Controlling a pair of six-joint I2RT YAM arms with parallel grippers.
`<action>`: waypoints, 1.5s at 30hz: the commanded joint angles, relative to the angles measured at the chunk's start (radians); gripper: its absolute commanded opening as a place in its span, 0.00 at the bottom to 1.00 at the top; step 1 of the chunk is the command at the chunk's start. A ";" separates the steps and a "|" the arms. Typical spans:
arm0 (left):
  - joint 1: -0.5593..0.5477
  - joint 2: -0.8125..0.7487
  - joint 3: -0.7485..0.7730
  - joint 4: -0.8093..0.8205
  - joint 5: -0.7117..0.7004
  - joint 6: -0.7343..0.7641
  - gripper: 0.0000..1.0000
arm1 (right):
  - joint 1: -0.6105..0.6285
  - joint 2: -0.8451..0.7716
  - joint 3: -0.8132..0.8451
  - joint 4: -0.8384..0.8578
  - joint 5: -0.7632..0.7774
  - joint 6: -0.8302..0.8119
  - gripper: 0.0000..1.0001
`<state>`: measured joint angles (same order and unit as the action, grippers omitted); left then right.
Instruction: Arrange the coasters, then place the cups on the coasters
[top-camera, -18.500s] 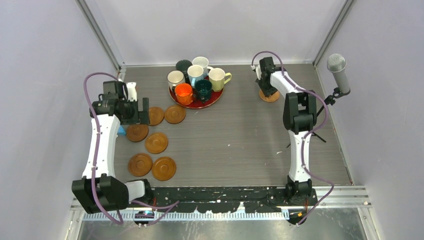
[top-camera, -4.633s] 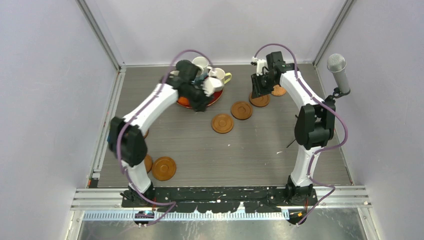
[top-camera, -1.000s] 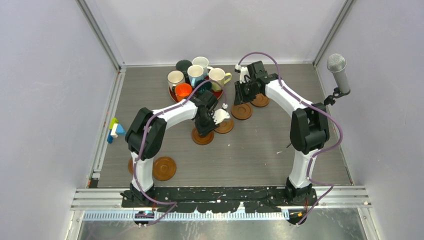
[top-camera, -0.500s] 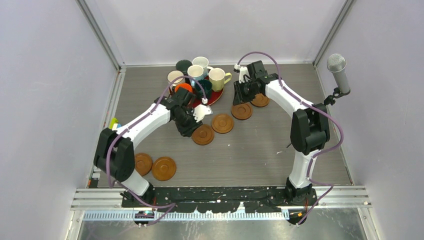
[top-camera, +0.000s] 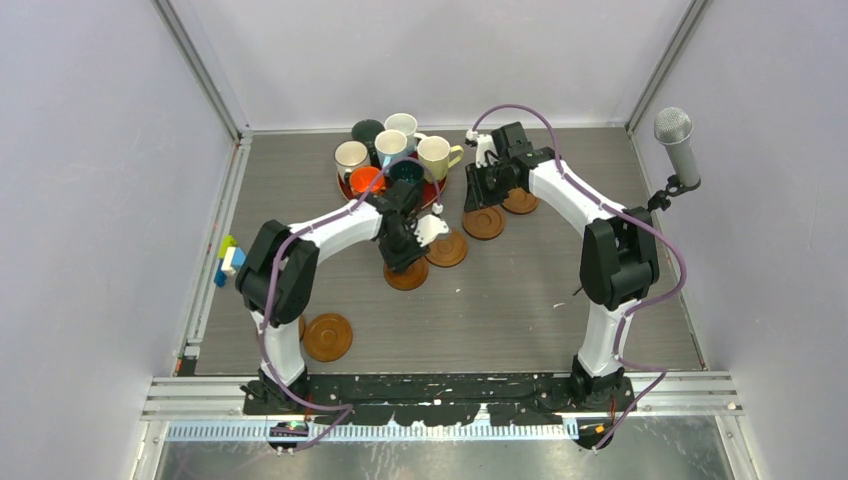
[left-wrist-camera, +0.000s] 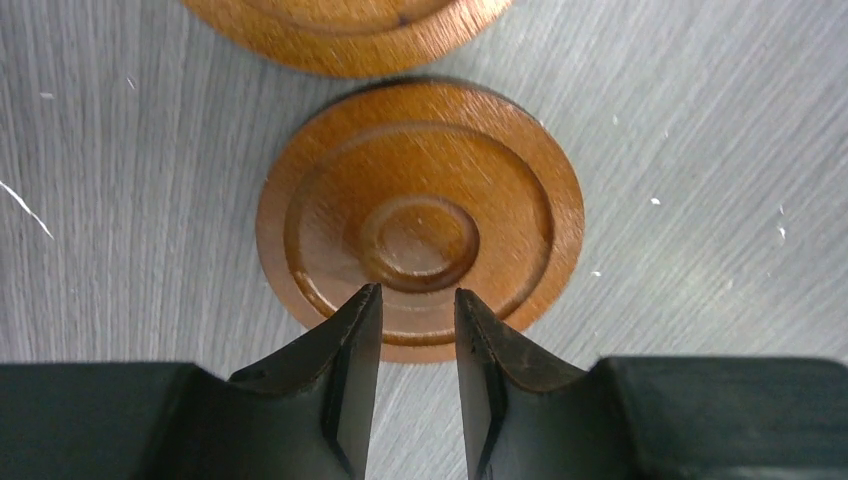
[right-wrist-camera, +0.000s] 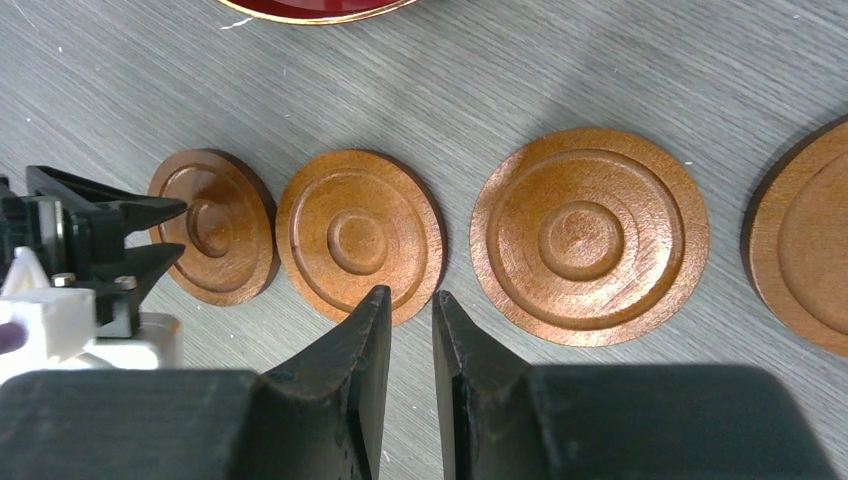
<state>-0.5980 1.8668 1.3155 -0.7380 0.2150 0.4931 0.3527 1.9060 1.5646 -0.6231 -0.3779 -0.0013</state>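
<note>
Seven handled cups (top-camera: 391, 146) stand upright, packed close together at the desk's (top-camera: 520, 300) twelve o'clock: orange, dark teal, pale yellow, light blue, dark green and two whitish ones. Four round brown coasters (top-camera: 483, 222) with raised rings lie flat in a slanting row from the centre toward one o'clock, nearly touching. A fifth coaster (top-camera: 328, 337) lies flat at seven o'clock

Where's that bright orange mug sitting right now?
In the overhead view, the orange mug stands on the near-left part of the red tray, beside a cream mug and the dark teal mug.
</note>
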 joint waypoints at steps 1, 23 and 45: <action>-0.016 0.045 0.078 0.050 -0.017 -0.020 0.34 | 0.005 -0.031 0.017 0.005 0.010 -0.004 0.27; -0.026 -0.025 -0.061 0.017 -0.035 0.057 0.30 | 0.005 0.001 0.052 0.007 0.013 0.000 0.27; -0.026 -0.106 -0.118 -0.017 -0.028 0.065 0.30 | 0.005 0.002 0.061 0.003 0.017 -0.003 0.27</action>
<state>-0.6216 1.8038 1.1973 -0.7116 0.1753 0.5579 0.3523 1.9160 1.5860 -0.6250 -0.3637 -0.0013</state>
